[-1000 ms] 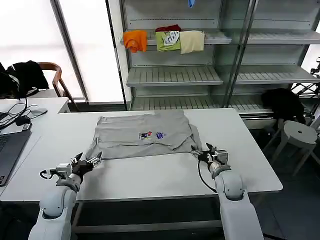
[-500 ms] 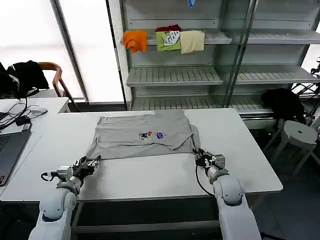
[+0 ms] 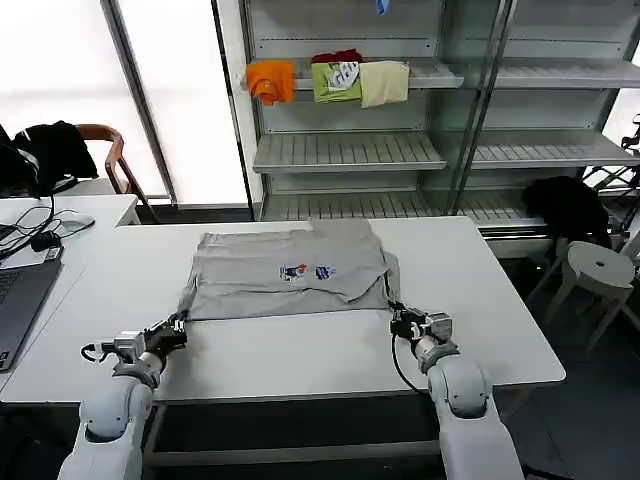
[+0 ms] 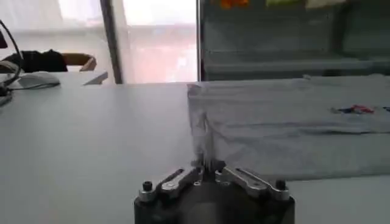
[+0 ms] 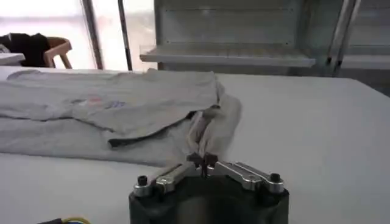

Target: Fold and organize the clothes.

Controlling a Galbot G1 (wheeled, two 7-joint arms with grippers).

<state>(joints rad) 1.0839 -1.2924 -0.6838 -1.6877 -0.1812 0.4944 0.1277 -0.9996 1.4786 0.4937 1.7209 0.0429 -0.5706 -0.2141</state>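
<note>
Reaching low over the table's near edge, the left gripper and right gripper each have fingers clamped on a near corner of the grey T-shirt. It lies mid-table, partly folded, chest print up.

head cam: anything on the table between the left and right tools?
Bare white table along the straight line between left tool and right tool; the grey T-shirt they pinch lies just behind it, in the head view.
</note>
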